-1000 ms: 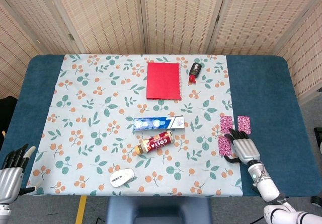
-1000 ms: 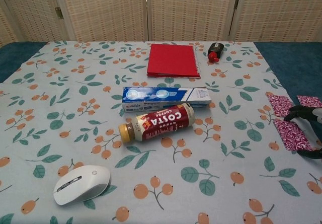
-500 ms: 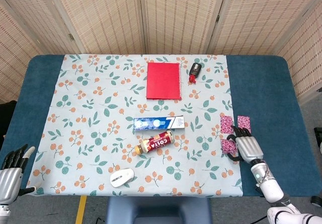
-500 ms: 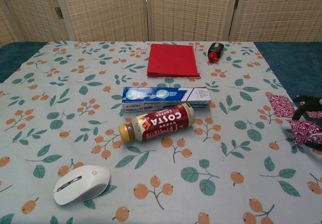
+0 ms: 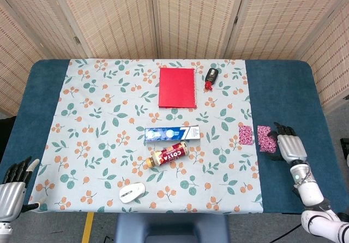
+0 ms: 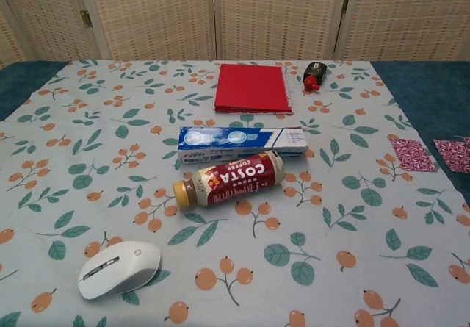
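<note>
We count three small pink patterned packets: one (image 5: 246,134) on the edge of the floral tablecloth (image 5: 98,112), the other (image 5: 265,139) two overlapping just beside it on the bare blue table top (image 5: 283,90). There is one each of the rest: a red spiral-bound notebook (image 5: 177,87), a small black and red bottle (image 5: 210,78), a blue and white toothpaste box (image 5: 172,133), a brown Costa coffee bottle (image 5: 169,156) lying on its side, and a white computer mouse (image 5: 132,191).

In the head view our right hand (image 5: 288,147) is moving just above the blue table top at the right edge, immediately right of the overlapping packets. Its dark fingertips (image 5: 277,127) reach towards those packets' right side (whether they actually touch them we cannot tell). The fingers look loosely spread and hold nothing. The first packet lies a little further left, apart from the hand, with the other two between them. In the chest view all three packets show at the right edge, the one on the cloth whole and the overlapping pair cut by the frame; the right hand does not show there.

Our left hand (image 5: 13,185) sits at the bottom-left corner, off the tablecloth, fingers apart and empty. The mouse is the nearest thing to it, though well apart.

The toothpaste box and coffee bottle lie side by side mid-table, well left of the packets. The notebook and small bottle lie at the far side. Nothing stands between the right hand and the packets.
</note>
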